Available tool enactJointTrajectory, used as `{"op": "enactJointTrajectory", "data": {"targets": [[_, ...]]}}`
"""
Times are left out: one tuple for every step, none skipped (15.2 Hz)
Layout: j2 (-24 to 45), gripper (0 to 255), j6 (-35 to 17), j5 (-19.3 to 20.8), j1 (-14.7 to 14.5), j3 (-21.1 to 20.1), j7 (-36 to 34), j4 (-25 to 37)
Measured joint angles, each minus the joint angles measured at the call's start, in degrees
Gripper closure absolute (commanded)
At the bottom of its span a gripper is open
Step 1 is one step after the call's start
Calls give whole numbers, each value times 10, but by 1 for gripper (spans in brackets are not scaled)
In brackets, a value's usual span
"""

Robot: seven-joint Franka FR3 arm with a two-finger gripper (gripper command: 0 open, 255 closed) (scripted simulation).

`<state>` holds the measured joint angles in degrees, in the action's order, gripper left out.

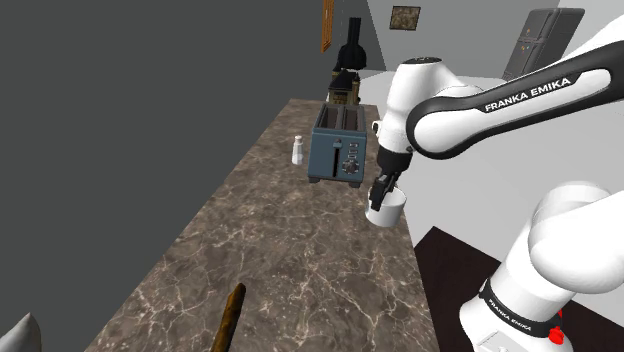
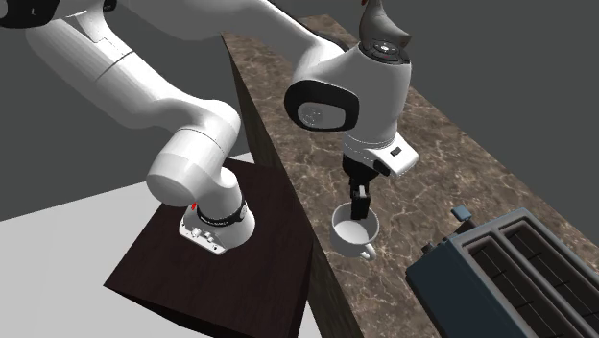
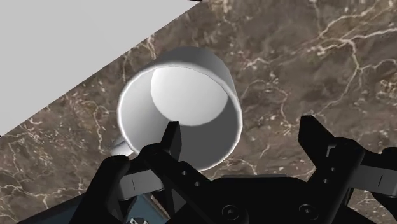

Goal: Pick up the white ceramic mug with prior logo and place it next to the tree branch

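Note:
The white mug (image 1: 385, 210) stands upright near the countertop's edge on the shoulder view's right, close to the toaster. My black gripper (image 1: 384, 188) hangs right over its rim. In the wrist view the gripper (image 3: 245, 137) is open: one finger sits just inside the mug (image 3: 184, 102) at its wall, while the other stands well outside with a gap to the wall. The second exterior view has the gripper (image 2: 360, 200) dipping into the mug (image 2: 353, 232). A brown tree branch (image 1: 228, 318) lies at the counter's near end, far from the mug.
A dark blue toaster (image 1: 338, 150) (image 2: 509, 278) stands just beyond the mug, with a small white shaker (image 1: 297, 150) beside it. A dark appliance (image 1: 348, 60) sits at the counter's far end. The brown marble countertop (image 1: 270, 250) drops off right beside the mug. A white object (image 1: 20, 335) pokes in at the corner.

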<state>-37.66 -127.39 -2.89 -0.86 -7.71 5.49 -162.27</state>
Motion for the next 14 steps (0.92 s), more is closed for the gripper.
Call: {"op": "enactJointTrajectory", "data": {"targets": [[7, 0, -15, -1, 0, -2, -2, -8], [13, 0, -26, -1, 0, -3, -3, -12], [22, 0, -41, -2, -1, -5, -4, -18], [32, 0, -53, -1, 1, -5, -4, -20], [38, 0, -65, 0, 2, -5, -3, -26], [46, 0, -76, 0, 2, -7, -5, -28], [53, 0, -85, 0, 3, -7, -4, -31], [56, 0, -90, 0, 3, -7, -5, -32], [57, 0, -92, 0, 3, -7, -5, -33], [58, 0, -93, 0, 3, -7, -5, -33], [58, 0, -93, 0, 3, -7, -5, -33], [58, 0, -94, 0, 3, -7, -5, -34], [58, 0, -94, 0, 3, -7, -5, -34], [58, 0, -94, 0, 3, -7, -5, -34]]}}
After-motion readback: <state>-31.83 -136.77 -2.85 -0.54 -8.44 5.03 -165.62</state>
